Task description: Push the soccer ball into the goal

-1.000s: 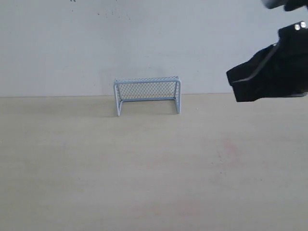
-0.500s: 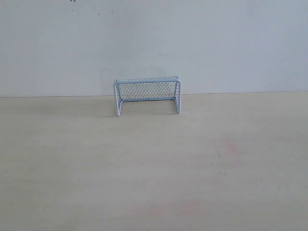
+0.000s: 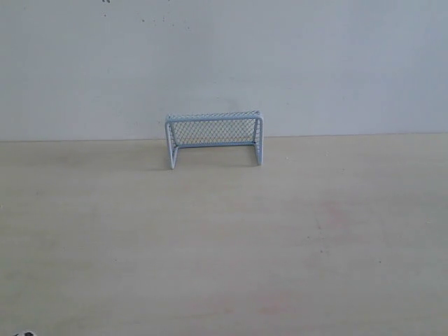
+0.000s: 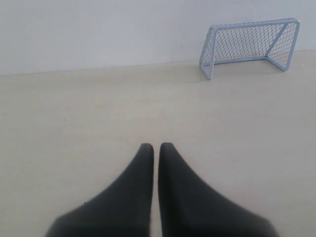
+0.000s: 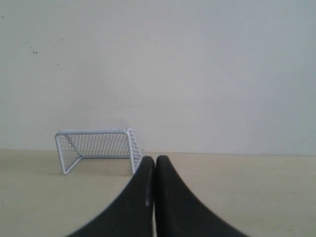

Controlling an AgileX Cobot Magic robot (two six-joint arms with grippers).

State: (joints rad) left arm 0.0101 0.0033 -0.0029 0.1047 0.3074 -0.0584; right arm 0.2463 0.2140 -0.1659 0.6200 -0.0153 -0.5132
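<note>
At seven o'clock, the soccer ball (image 3: 25, 334) awaits approach; left gripper (image 4: 156, 146) (tips together, like right gripper (image 5: 155, 158)) should likely push it toward the goal (image 3: 214, 138).

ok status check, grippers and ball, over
Left gripper shut, empty; right gripper shut, empty. Goal upright, mouth empty. Soccer ball barely showing at exterior view's bottom-left edge. No obstacle seen before the goal.

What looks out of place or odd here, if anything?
The goal stands upright and intact by the wall. The only oddity: the soccer ball is just a sliver at the exterior view's bottom-left edge, far from the goal, and neither wrist view shows it.
</note>
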